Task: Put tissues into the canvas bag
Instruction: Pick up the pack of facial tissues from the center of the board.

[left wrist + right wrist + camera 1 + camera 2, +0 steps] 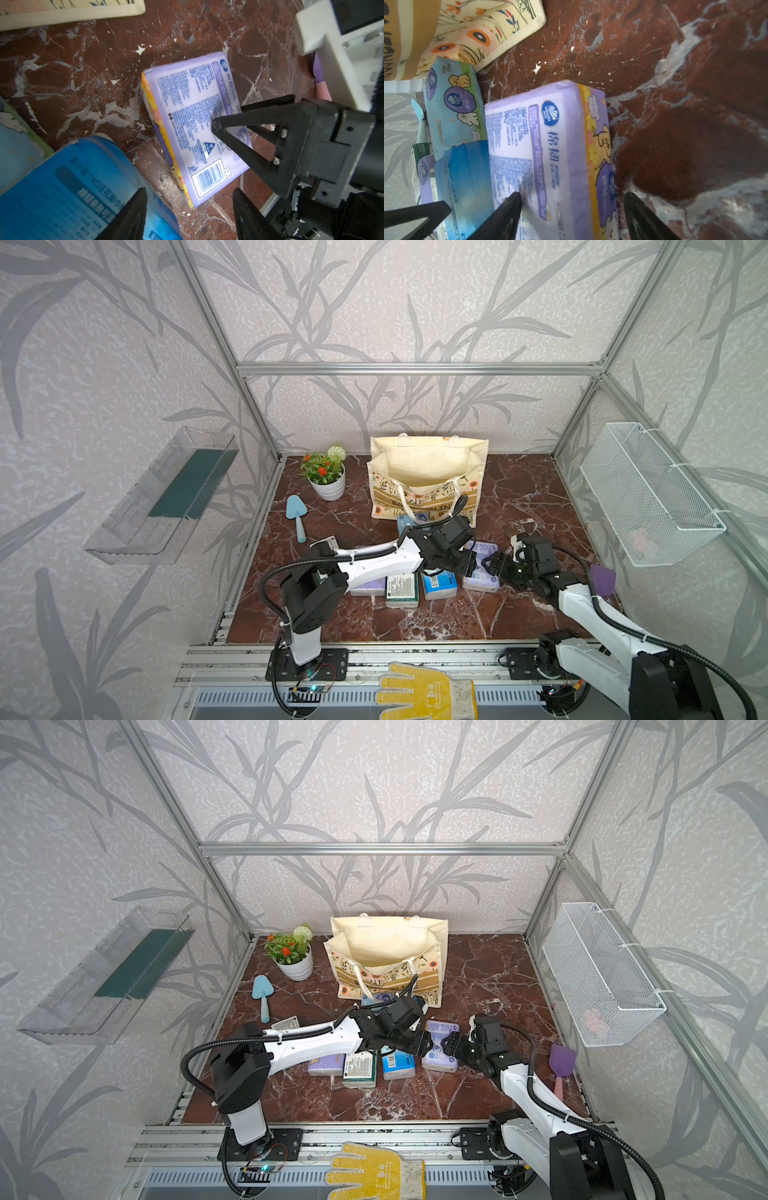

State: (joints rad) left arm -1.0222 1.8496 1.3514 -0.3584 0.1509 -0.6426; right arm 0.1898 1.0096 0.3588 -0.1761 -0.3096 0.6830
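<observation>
The cream canvas bag (428, 472) stands open at the back of the table. In front of it lie several tissue packs: a lilac one (484, 551), a blue one (438, 587), a dark green one (401, 591) and a second lilac one (368, 587) partly under my left arm. A light blue pack (452, 108) rests against the bag's base. My left gripper (190, 209) is open, one finger over the blue pack (72, 176), the other over bare table. My right gripper (573, 214) is open, its jaws straddling the lilac pack's right edge.
A potted plant (326, 477) and a teal trowel (297, 516) sit at the back left. By the right edge lies a purple spatula (602, 578). A wire basket (648, 493) hangs on the right wall, a clear shelf (166, 497) on the left. The two grippers nearly meet.
</observation>
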